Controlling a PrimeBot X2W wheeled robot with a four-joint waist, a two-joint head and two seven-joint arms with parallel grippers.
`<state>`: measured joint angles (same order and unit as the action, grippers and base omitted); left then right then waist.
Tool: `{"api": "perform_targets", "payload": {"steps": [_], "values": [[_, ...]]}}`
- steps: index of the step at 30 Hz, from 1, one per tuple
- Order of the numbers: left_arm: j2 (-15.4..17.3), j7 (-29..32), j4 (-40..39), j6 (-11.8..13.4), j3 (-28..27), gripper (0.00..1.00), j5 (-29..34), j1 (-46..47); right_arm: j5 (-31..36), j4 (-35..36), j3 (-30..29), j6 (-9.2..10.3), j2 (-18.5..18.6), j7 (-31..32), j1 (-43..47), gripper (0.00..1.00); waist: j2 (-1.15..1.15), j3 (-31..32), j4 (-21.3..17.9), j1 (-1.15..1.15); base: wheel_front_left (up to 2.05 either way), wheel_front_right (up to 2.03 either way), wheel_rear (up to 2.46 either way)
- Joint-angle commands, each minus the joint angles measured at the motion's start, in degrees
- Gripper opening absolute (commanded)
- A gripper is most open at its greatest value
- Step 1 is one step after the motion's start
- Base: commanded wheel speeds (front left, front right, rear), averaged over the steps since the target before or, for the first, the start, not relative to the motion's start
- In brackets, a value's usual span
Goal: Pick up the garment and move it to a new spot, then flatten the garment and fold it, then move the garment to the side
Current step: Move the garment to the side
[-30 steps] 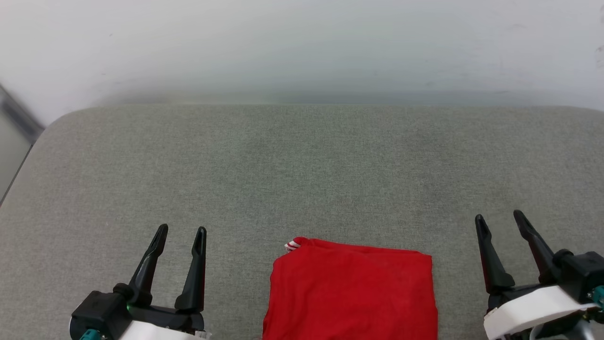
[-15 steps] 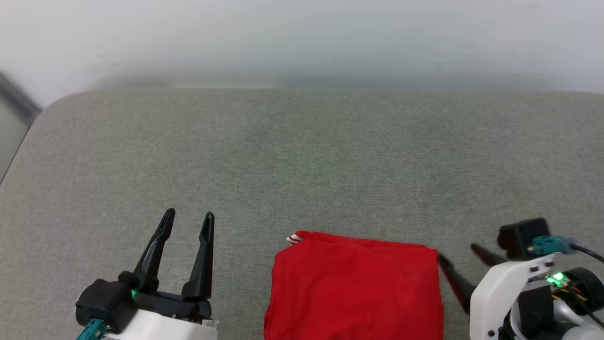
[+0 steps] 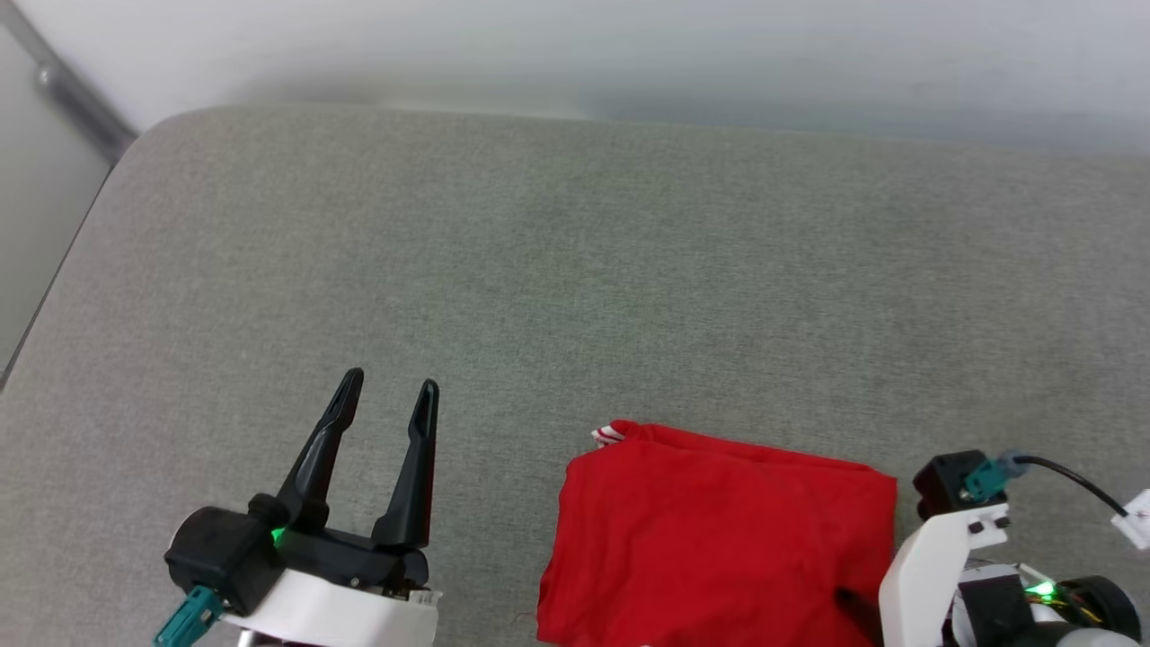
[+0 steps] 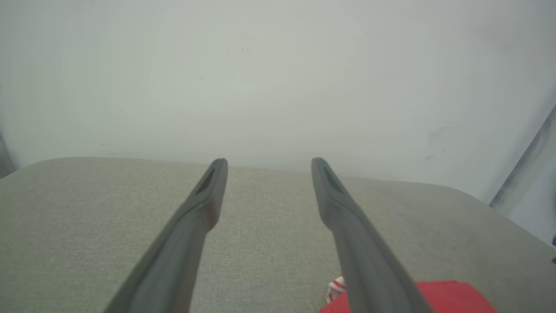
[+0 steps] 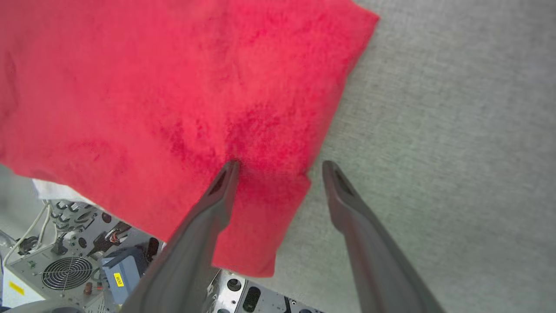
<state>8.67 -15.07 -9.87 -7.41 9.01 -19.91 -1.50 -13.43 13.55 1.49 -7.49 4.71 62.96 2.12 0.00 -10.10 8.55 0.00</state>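
Observation:
The garment (image 3: pixel 719 539) lies folded into a red rectangle near the front edge of the grey padded surface (image 3: pixel 629 270), a red-white striped trim (image 3: pixel 609 435) poking out at its far left corner. My left gripper (image 3: pixel 393 382) is open above the bare surface left of the garment, holding nothing; in its wrist view (image 4: pixel 267 161) the garment's corner (image 4: pixel 447 298) lies at the lower right. My right gripper (image 5: pixel 281 165) points down, open, straddling the garment's (image 5: pixel 173 87) right edge: one finger presses on the red cloth and the other is over the grey surface.
A pale wall (image 3: pixel 629 45) runs behind the padded surface, whose rounded corner (image 3: pixel 144 135) lies at the far left. The garment's near edge overhangs the surface's front, with the robot's base and a fan grille (image 5: pixel 65 271) below it. Bare surface spreads beyond the garment.
My right gripper has turned from pointing level, forward, beside the garment to pointing down at its right edge. The head camera has shifted, so the whole scene sits differently in the picture. The garment lies as before.

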Motion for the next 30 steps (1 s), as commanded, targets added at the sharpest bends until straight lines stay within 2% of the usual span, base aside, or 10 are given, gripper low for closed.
{"api": "perform_targets", "payload": {"steps": [1, 6, 12, 13, 14, 15, 19, 22, 30], "values": [[0.0, -0.1, -0.1, -0.1, 0.4, 1.0, -0.2, 1.2, -0.3, -1.8, -0.2, 0.01, -0.7, 0.2, -1.2, 1.0, 0.0, -0.9, 1.0, 0.0, 0.0, 0.0, 0.0], [0.0, -0.1, 0.4, -0.1, 1.0, 1.0, -0.4, 2.2, 0.3, -7.6, 0.9, 0.0, -1.5, -0.9, -2.9, 1.0, 0.0, -2.1, 2.4, 0.0, 0.0, 0.0, 0.0], [0.1, -0.1, 0.9, -0.1, 1.8, 1.0, -0.2, 2.7, 1.9, -14.0, 5.0, -0.09, -2.0, -2.3, -3.8, 1.0, 0.0, -2.6, 3.3, 0.0, 0.0, 0.0, 0.0], [0.3, -0.1, 1.1, -0.1, 2.0, 1.0, 0.0, 2.8, 1.9, -14.8, 5.8, -0.09, -2.1, -2.7, -4.1, 0.98, 0.0, -2.7, 3.4, 0.0, 0.0, 0.0, 0.0], [0.5, -0.1, 1.2, -0.1, 2.3, 1.0, 0.3, 2.9, 2.2, -15.5, 5.8, -0.09, -2.1, -3.4, -4.4, 0.44, 0.0, -2.7, 3.4, 0.0, 0.0, 0.0, 0.0], [0.8, -0.1, 1.3, -0.1, 2.7, 1.0, 0.8, 3.0, 2.8, -16.1, 6.4, -0.09, -1.6, -4.0, -4.8, 0.0, 0.0, -2.7, 3.4, 0.0, 0.0, 0.0, 0.0], [0.4, -0.1, 1.7, -0.1, 3.1, 1.0, 1.0, 2.6, 3.7, -17.6, 8.1, 0.02, 0.7, -5.7, -6.4, 0.0, 0.0, -2.0, 2.5, 0.0, 0.0, 0.0, 0.0], [0.5, -0.1, 2.3, -0.1, 3.4, 1.0, 1.1, 2.3, 5.6, -17.0, 9.7, 0.06, 3.8, -7.7, -8.3, 0.0, 0.0, -1.2, 1.2, 0.0, 0.0, 0.0, 0.0], [0.3, -0.1, 1.9, -0.1, 2.1, 1.0, -0.5, 1.2, 8.8, -11.8, 19.3, 0.02, 14.3, -9.4, -14.1, 0.0, 0.0, -0.3, -7.2, 0.0, 0.0, 0.0, 0.0]]}}
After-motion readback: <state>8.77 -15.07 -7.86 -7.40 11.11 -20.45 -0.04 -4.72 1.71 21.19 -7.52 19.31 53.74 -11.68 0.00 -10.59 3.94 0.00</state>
